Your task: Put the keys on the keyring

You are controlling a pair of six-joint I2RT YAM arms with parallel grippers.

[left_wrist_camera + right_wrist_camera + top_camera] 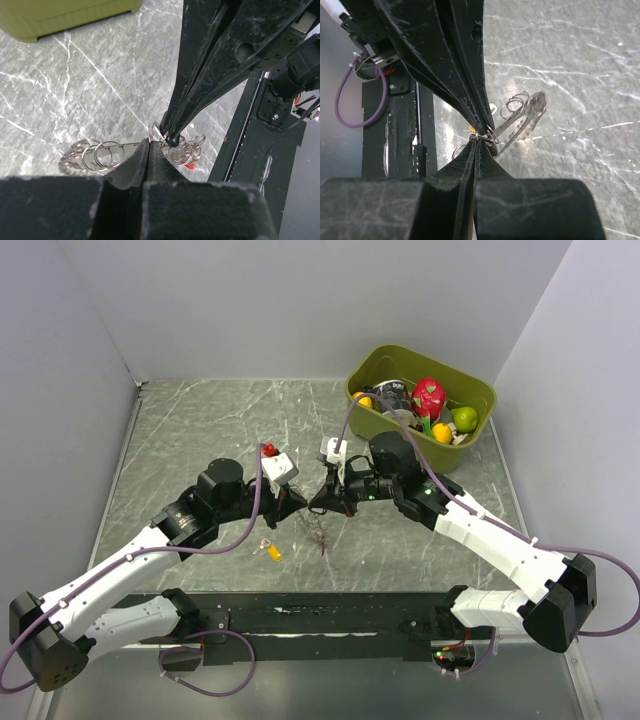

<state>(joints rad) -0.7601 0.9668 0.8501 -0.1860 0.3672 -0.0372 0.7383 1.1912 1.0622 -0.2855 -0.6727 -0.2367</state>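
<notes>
My two grippers meet tip to tip over the middle of the table. The left gripper (300,502) is shut on the thin wire of the keyring (97,154), with its pads (142,155) pressed together. The right gripper (318,500) is shut on the same keyring (520,112) right beside it. Small silver rings hang on both sides of the grip, with a red cap (189,165) below. The ring is held well above the table (320,533). The yellow-capped key (273,552) lies on the table near the left arm. I cannot make out the black-capped key.
A green bin (366,418) of toy fruit stands at the back right. A black rail (320,620) runs along the near edge between the arm bases. Grey walls close the left and right sides.
</notes>
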